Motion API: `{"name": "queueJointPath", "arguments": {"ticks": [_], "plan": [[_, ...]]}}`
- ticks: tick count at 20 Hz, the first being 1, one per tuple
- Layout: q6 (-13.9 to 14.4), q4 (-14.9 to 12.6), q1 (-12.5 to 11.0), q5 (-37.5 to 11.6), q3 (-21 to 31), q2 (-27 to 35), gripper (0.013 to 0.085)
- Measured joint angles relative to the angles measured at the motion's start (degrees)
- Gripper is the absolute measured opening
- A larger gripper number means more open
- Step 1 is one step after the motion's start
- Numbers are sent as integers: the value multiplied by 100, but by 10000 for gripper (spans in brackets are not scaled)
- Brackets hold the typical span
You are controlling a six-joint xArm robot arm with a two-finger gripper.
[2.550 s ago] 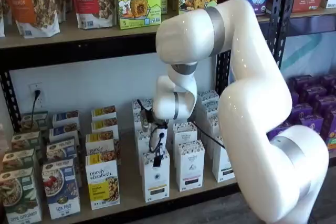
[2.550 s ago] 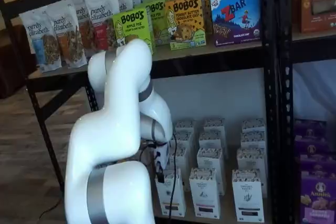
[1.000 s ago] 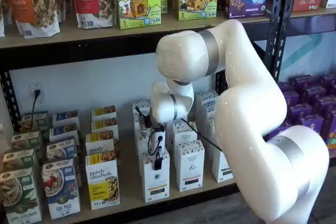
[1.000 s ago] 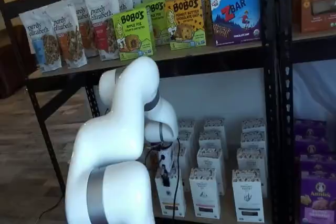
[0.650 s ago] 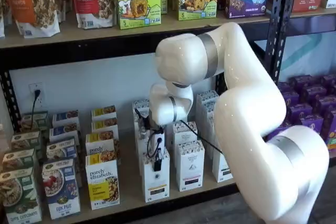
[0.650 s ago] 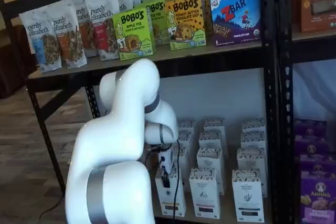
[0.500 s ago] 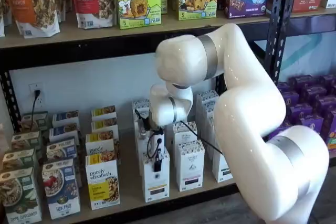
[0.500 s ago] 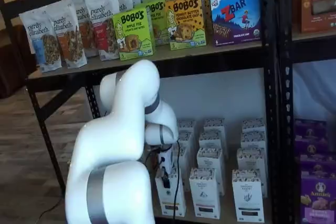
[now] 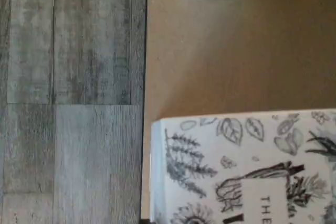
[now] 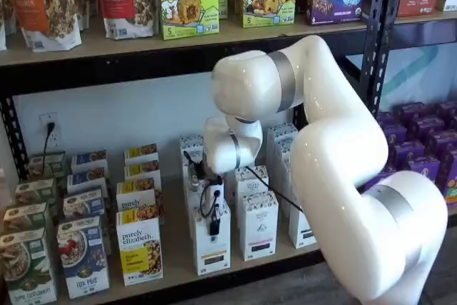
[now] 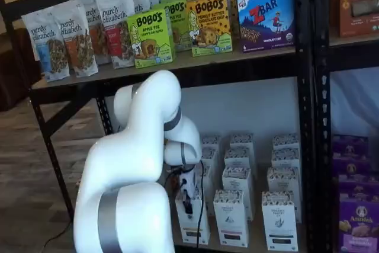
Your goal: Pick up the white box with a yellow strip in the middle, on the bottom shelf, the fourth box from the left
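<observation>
Black steel racking is standing against a pale wall, snack bags and bar boxes on the upper board, rows of cartons on the bottom shelf point(image 10: 175, 258), grey plank floor below.

I am hanging my gripper point(image 10: 213, 228) right at the top of the white box point(image 10: 213, 244), the front carton in its row. It is standing upright at the shelf's front edge, just beside a purely elizabeth box point(image 10: 138, 248) on one side and a matching white carton point(image 10: 258, 226) on the other. In both shelf views my black fingers are overlapping the top front of the white box point(image 11: 192, 220), but I cannot tell whether they are spread, pressed together, or gripping; the sight is side-on and small.

Wrist view is showing the speckled botanical top of the white box point(image 9: 247, 166) close under me, tan board and black rail beyond it.

Judging progress: the approach is looking done, I am down at the box. It is resting on the board, not lifted. A confirmed grip, the lift and the pull clear of its neighbours are left.
</observation>
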Motion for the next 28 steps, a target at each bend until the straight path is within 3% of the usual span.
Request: {"name": "queueJointPath", "arguments": {"ticks": [5,28], "plan": [[16,-22,-3,-29,43,-31,690],[222,-312,-52,120,407,-391,690]]}}
